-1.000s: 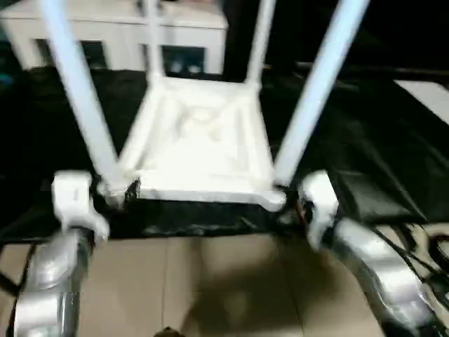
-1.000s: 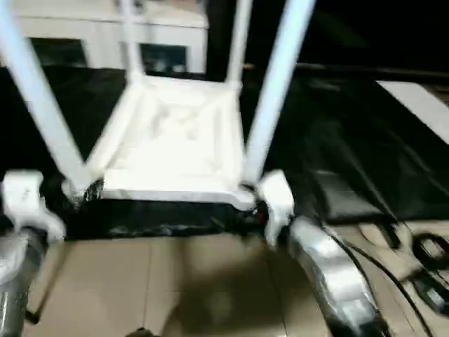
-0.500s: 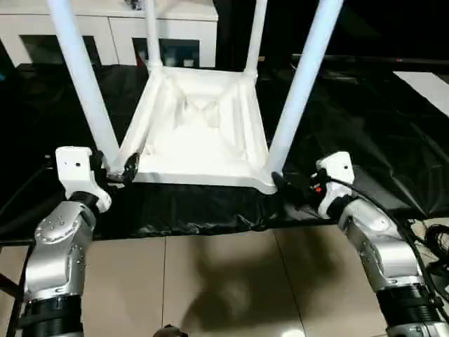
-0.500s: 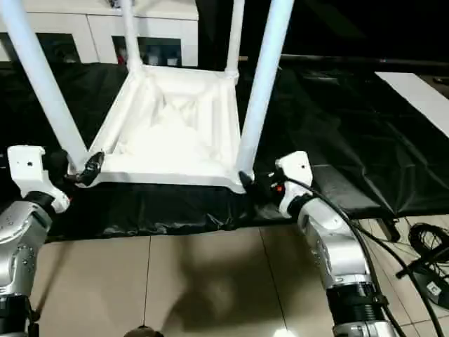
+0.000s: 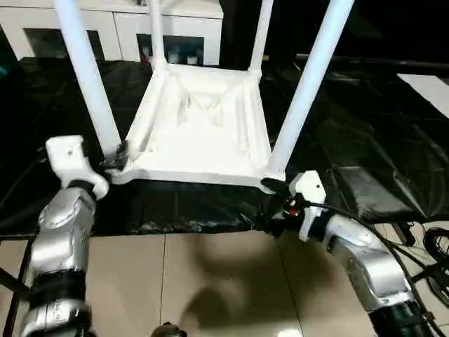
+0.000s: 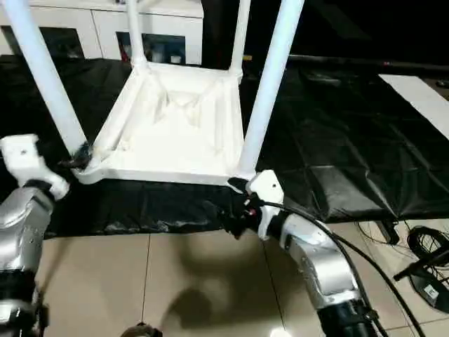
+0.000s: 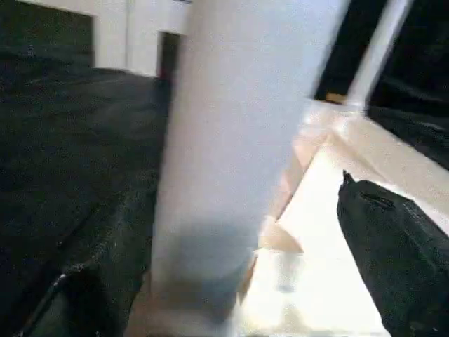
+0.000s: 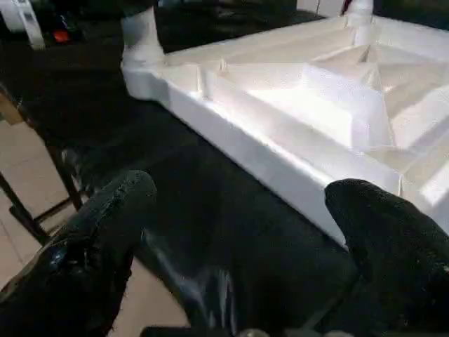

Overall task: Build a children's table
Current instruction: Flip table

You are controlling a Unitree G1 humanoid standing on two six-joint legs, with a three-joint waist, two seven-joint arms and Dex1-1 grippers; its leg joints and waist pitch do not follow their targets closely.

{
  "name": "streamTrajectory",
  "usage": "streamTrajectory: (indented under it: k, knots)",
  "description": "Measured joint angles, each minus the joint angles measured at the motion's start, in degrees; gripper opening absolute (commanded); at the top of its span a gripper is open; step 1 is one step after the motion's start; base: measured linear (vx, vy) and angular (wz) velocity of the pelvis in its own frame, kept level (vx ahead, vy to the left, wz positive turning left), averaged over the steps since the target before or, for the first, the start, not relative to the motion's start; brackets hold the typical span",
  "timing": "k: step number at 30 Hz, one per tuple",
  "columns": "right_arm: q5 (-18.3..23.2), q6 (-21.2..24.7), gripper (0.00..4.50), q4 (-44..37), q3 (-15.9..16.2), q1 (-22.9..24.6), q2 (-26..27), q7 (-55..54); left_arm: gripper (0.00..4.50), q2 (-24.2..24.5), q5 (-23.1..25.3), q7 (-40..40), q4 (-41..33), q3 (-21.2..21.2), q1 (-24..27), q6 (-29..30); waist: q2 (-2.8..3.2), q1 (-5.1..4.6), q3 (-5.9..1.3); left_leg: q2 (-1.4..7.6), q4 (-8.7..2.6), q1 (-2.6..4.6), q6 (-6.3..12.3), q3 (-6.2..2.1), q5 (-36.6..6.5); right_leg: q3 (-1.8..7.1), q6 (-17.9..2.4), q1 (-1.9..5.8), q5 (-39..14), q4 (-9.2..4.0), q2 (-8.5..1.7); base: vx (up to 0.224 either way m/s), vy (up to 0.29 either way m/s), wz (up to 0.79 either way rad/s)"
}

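Since the right gripper (image 8: 231, 232) sits with its two black fingers spread wide and nothing between them, it's just off the near edge of the upside-down tabletop (image 5: 203, 133), probably lining up on the corner ahead of it. Over on the other side, the left gripper (image 5: 116, 158) is right against the near left leg (image 5: 88, 77) at its socket, one finger (image 7: 393, 260) beside the tube, though I can't tell if it's actually clamping. All four legs stand up in their sockets on the black-covered bench (image 5: 365, 140), so this looks like steadying or checking work.

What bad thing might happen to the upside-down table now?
The table lies upside down at the black bench's near edge; a tug could slide it onto the floor. The left hand sits at the near-left leg, so a hard push might tip that leg. The right hand is open and off the rim.
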Motion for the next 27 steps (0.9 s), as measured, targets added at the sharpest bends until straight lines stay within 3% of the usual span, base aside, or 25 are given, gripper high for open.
streamTrajectory:
  k: [3, 5, 9, 10, 11, 18, 23, 27]
  knots:
    - [-0.4, 0.0, 4.5, 3.1, 0.5, -2.7, 2.4, -1.6, 4.44, 1.9, 2.1, -0.7, 7.1, -1.6, -4.2, -1.0, 0.0, -0.04, 0.0, 0.0, -0.01, 0.02, 0.0, 0.06, 0.0, 0.0, 0.0, -0.02, 0.0, 0.0, -0.03, 0.0, 0.0, 0.0]
    - [-0.4, 0.0, 4.5, 4.1, 1.0, -3.6, 4.1, -1.7, 4.17, 2.3, 3.1, -0.2, 10.1, -1.8, -6.0, -1.3, 0.02, -0.08, 0.01, 0.0, -0.03, 0.01, 0.0, 0.14, 0.0, -0.01, 0.0, -0.05, 0.0, -0.01, -0.1, 0.0, 0.0, 0.0]
    - [-0.3, 0.0, 4.5, 5.6, 2.0, -3.9, 5.2, -0.9, 4.04, 2.4, 3.1, 1.2, 12.8, -1.5, -7.3, -1.7, 0.01, -0.03, 0.01, -0.01, -0.03, 0.0, 0.01, 0.43, 0.0, -0.06, 0.0, -0.13, 0.0, -0.04, -0.34, 0.0, 0.0, 0.0]
    - [-0.3, 0.0, 4.5, 6.0, 2.2, -3.9, 5.5, -0.7, 3.73, 2.4, 3.1, 1.3, 13.4, -1.5, -7.7, -1.8, 0.01, -0.01, 0.01, -0.01, -0.03, -0.02, 0.01, 0.46, 0.0, -0.06, 0.0, -0.15, 0.0, -0.04, -0.36, 0.0, 0.0, 0.0]
    - [-0.3, -0.3, 4.5, 6.7, 2.5, -4.0, 6.0, -0.6, 3.73, 2.4, 3.0, 1.2, 14.0, -1.5, -8.3, -1.8, 0.0, -0.01, 0.02, -0.01, -0.03, -0.03, 0.01, 0.5, 0.0, -0.06, 0.0, -0.18, 0.0, -0.05, -0.38, 0.0, 0.0, 0.0]
    - [-0.3, -1.3, 4.5, 8.3, 2.9, -4.0, 7.1, -0.5, 3.22, 2.0, 1.8, 1.3, 14.3, -0.8, -8.6, -2.0, -0.05, 0.24, 0.04, -0.01, -0.09, -0.03, 0.02, 0.6, 0.0, -0.09, 0.0, -0.25, 0.0, -0.04, -0.46, 0.0, 0.0, 0.0]
    - [-0.6, -1.8, 4.5, 9.6, 2.9, -4.2, 7.5, -0.6, 2.84, 0.4, 0.1, 3.1, 13.4, 0.5, -8.5, -1.3, -0.09, 0.94, 0.06, -0.01, -0.13, -0.03, 0.02, 0.62, 0.0, -0.09, 0.0, -0.29, 0.0, -0.03, -0.47, 0.0, 0.0, 0.0]
    - [-0.7, -1.5, 4.5, 9.8, 2.9, -4.2, 8.5, -1.9, 2.51, -2.3, -1.0, 5.4, 8.4, 1.4, -7.1, 1.9, -0.08, 1.59, 0.06, -0.01, -0.14, -0.19, 0.03, 0.72, 0.0, -0.06, 0.0, -0.53, 0.0, -0.01, -0.51, 0.0, 0.0, 0.0]
